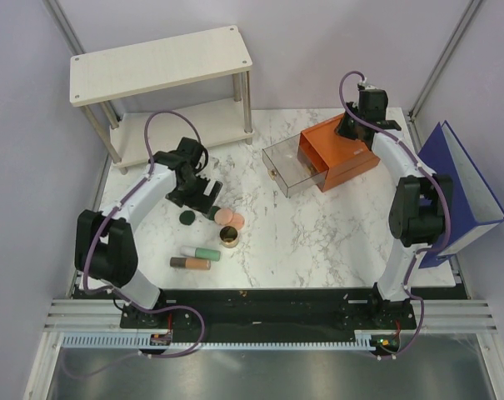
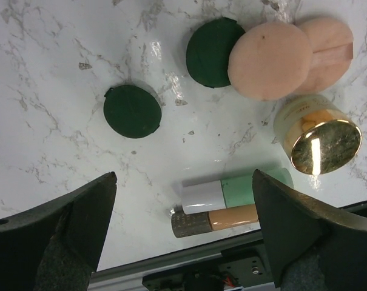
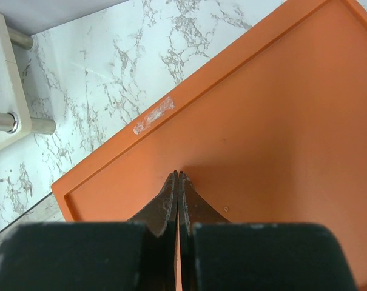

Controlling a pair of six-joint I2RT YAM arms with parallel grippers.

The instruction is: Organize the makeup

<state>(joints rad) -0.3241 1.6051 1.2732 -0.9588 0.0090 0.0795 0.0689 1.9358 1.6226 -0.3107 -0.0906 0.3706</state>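
The makeup lies in a cluster on the marble left of centre. It comprises two dark green discs (image 2: 133, 111) (image 2: 210, 51), two peach-pink discs (image 2: 269, 60) (image 2: 330, 51), a gold-lidded jar (image 2: 316, 134), a mint-green tube (image 2: 247, 189) with a white cap, and a tan tube (image 2: 230, 217) with a dark cap. My left gripper (image 2: 183, 180) (image 1: 198, 197) hangs open above them, holding nothing. My right gripper (image 3: 178, 174) (image 1: 351, 127) is shut with nothing in it, its tips against the top of the orange drawer box (image 3: 268, 115).
The orange box (image 1: 341, 150) has its clear drawer (image 1: 290, 167) pulled out toward the left. A white two-level shelf (image 1: 160, 65) stands at the back left. A blue binder (image 1: 461, 185) leans at the right edge. The table's front rail (image 2: 219, 267) runs just beyond the tubes.
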